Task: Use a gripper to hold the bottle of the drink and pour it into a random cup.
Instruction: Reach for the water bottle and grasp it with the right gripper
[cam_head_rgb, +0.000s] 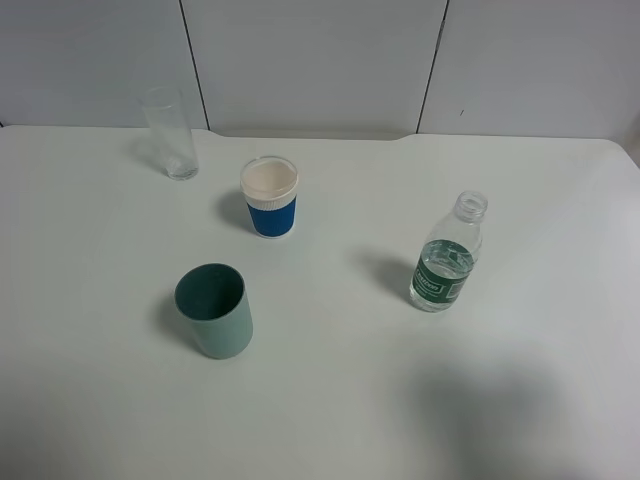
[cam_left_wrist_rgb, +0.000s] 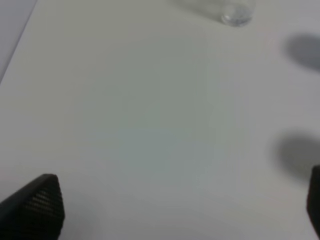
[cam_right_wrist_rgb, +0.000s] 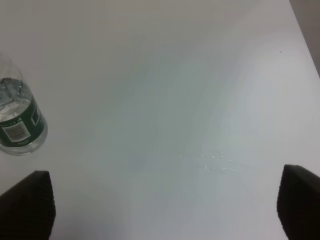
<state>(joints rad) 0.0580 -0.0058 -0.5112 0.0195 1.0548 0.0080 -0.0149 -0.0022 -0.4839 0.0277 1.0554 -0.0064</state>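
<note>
The bottle of the drink (cam_head_rgb: 446, 258) stands upright and uncapped on the white desk (cam_head_rgb: 340, 390), at about 3 o'clock from the desk's middle in the high view. It holds clear liquid up to roughly the top of its dark green label. The blue-sleeved paper cup (cam_head_rgb: 270, 197) stands upright at about 10 o'clock from the bottle and well apart from it, with its white rim open to the camera. At 7 o'clock from that cup is a plain grey-green cup (cam_head_rgb: 214, 310), also upright. At 10 o'clock from the blue-sleeved cup, near the desk's far edge, stands a tall clear glass (cam_head_rgb: 170, 133). None of the four things touch each other.

The right gripper (cam_right_wrist_rgb: 162, 205) hangs above the bare desk with its fingers (cam_right_wrist_rgb: 27, 205) spread wide and nothing between them. In its wrist view the bottle stands ahead of one finger and clear of it. A few tiny glinting specks (cam_right_wrist_rgb: 215, 161) (droplets, perhaps) lie on the desk ahead of the gripper. The left gripper (cam_left_wrist_rgb: 175, 207) is likewise spread wide over the bare desk and holds nothing. Its wrist view shows only the base of the glass far ahead.
</note>
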